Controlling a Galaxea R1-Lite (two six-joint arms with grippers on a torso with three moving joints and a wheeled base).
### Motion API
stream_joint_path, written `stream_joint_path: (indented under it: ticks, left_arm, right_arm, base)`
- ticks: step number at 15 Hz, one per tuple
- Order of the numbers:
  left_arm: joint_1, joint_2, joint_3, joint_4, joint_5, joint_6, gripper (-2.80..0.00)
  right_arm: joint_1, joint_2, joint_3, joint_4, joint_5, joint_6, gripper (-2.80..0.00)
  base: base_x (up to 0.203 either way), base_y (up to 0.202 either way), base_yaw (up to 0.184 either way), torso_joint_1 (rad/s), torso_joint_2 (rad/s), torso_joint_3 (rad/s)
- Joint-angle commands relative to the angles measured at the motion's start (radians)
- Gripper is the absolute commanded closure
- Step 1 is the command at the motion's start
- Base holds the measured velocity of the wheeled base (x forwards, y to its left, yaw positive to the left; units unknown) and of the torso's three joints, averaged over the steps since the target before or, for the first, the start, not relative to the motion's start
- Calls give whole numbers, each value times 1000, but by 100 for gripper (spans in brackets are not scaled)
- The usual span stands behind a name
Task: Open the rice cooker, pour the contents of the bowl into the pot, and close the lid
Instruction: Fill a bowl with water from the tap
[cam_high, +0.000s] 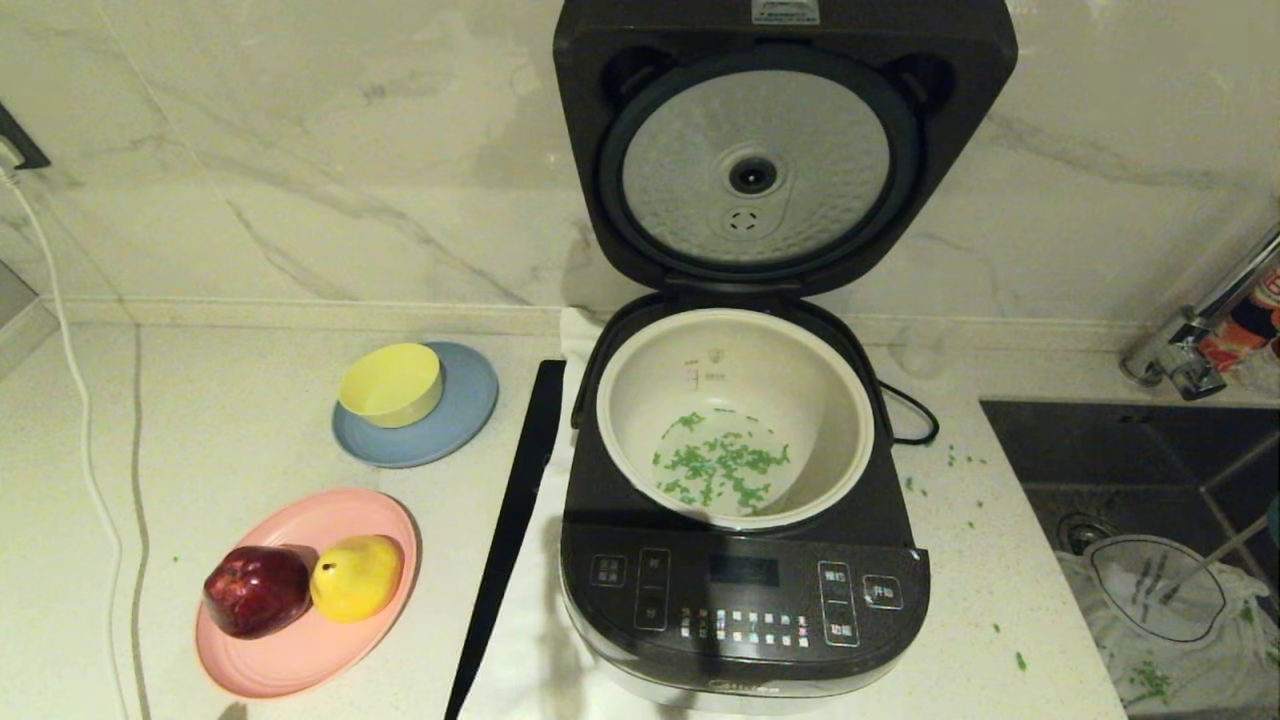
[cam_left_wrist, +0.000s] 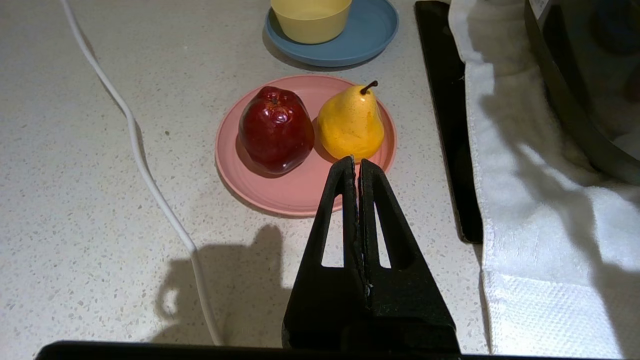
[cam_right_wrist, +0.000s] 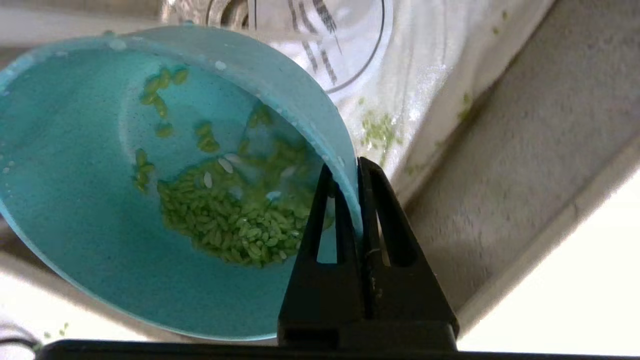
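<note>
Two plates sit on the counter to the left of the rice cooker (cam_high: 745, 560): a grey-blue plate (cam_high: 455, 425) carrying a yellow bowl (cam_high: 390, 383), and nearer the front a pink plate (cam_high: 300, 640) with a red apple (cam_high: 257, 590) and a yellow pear (cam_high: 357, 577) touching each other. A long black strip (cam_high: 510, 530) lies along the cooker's left side, at the edge of a white towel (cam_left_wrist: 540, 210) that runs under the cooker. A white cable (cam_high: 75, 400) trails down the far left. On the right is a dark sink (cam_high: 1150, 470) with a faucet (cam_high: 1200, 320) above it; green bits are scattered on the counter beside it.

The lid (cam_high: 785, 150) stands fully up, its silver disc facing forward. The white pot (cam_high: 735, 415) sits in the cooker with a thin scatter of green contents (cam_high: 720, 470) on its bottom.

The left gripper (cam_left_wrist: 357, 162) hangs over the counter just before the pink plate, its fingers pressed together on nothing. The right gripper (cam_right_wrist: 345, 167) pinches the rim of the teal bowl (cam_right_wrist: 90, 200), one finger inside and one outside. The bowl is tilted above the sink, with a clump of green grains pooled inside.
</note>
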Motion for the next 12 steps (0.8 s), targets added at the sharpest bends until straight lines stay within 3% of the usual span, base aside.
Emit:
stream_joint_path:
  ticks: [1,10,12]
  left_arm:
    - [0,-2,9,-1,0,1,0]
    - [1,-2,9,0,0,0,0]
    - [0,-2,9,-1,0,0,0]
  right_arm:
    - [8,35,-22,1,2,5,0]
    - [8,120,-139,5,3,10,0]
    - [9,139,-170,7,13,41,0]
  base:
    - [0,0,0,0,0,0]
    - [0,0,0,0,0,0]
    - [0,0,0,0,0,0]
